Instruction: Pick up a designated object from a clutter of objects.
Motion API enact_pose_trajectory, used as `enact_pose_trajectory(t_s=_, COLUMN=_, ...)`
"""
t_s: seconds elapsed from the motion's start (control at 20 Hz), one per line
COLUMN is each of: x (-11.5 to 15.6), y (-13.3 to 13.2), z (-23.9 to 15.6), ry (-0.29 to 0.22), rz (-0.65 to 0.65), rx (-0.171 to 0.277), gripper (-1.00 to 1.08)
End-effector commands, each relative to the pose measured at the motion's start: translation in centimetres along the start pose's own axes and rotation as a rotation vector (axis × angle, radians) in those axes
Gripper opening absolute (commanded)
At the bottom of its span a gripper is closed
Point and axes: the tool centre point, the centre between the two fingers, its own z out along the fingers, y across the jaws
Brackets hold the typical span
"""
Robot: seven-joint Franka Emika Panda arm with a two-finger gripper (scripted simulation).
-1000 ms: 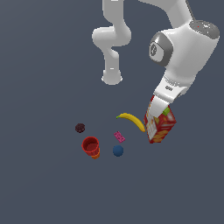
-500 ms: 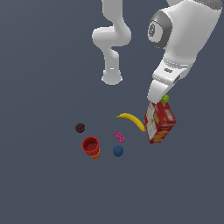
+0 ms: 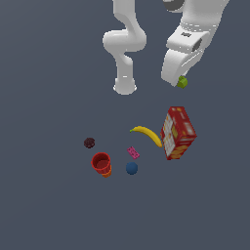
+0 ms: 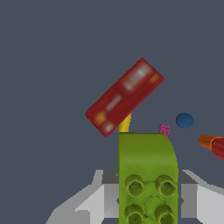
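Gripper (image 3: pixel 179 83) clamped around the lime-green studded block (image 4: pixel 147 181)

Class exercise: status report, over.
Gripper shut on green piece, raised above the floor. Red box, banana lie below. Nothing in the way.

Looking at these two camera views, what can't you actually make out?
- Green piece: its lower end is cut off by the wrist view's edge; in the exterior view the arm covers all but a sliver.
- Pincer: fingertips hidden in the exterior view.
- Banana: mostly behind the green piece in the wrist view.
- Red cup: cut off by the wrist view's edge.
- Box print: too blurred to read.
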Motion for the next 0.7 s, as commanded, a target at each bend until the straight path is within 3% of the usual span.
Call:
enact_pose_trajectory(t_s=0.0, x=-1.2, y=-0.6, z=-2.0, ry=0.0, rz=0.0, rx=0.001, gripper=-1.0)
enact_pose_trajectory(t_s=0.65, x=-4.8, y=-2.2, z=-8.5, ry=-0.001, rz=0.0, rx=0.0, gripper=-1.0)
